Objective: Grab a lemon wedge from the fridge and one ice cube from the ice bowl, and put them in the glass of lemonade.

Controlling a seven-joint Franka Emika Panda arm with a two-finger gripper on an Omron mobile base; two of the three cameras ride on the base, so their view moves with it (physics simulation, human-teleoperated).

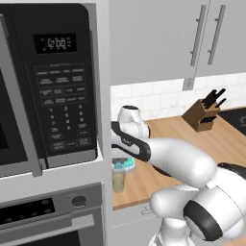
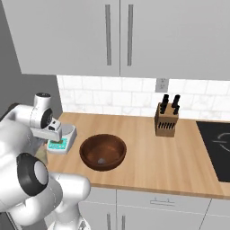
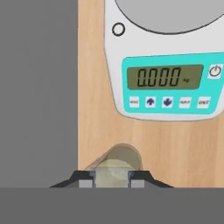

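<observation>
One small pale piece (image 3: 112, 176) sits pinched btwn the fingertips of the robot's hand (image 3: 111, 178), jaws pressed in on it from both sides; whether it is ice or lemon can't be told from the hand cam. Directly beyond it stands the glass of lemonade (image 3: 117, 158), on the wooden table (image 3: 94, 87) just beside the grey cabinet wall (image 3: 39, 87) and near the front edge of the white kitchen scale (image 3: 166, 83), which reads zero. The ice bowl (image 2: 103, 152) rests to the scale's right, w/ one ice cube (image 2: 102, 159) left in it. Judged step: the drop into the glass. To do it well, the hand should be centred over the rim, since the piece looks to hang toward the near edge of the mouth, then lowered close before the jaws part, so nothing bounces off the rim onto the table. Main risks: nudging the light tumbler vs. the cabinet wall or scale, and releasing from too high, causing a splash.
</observation>
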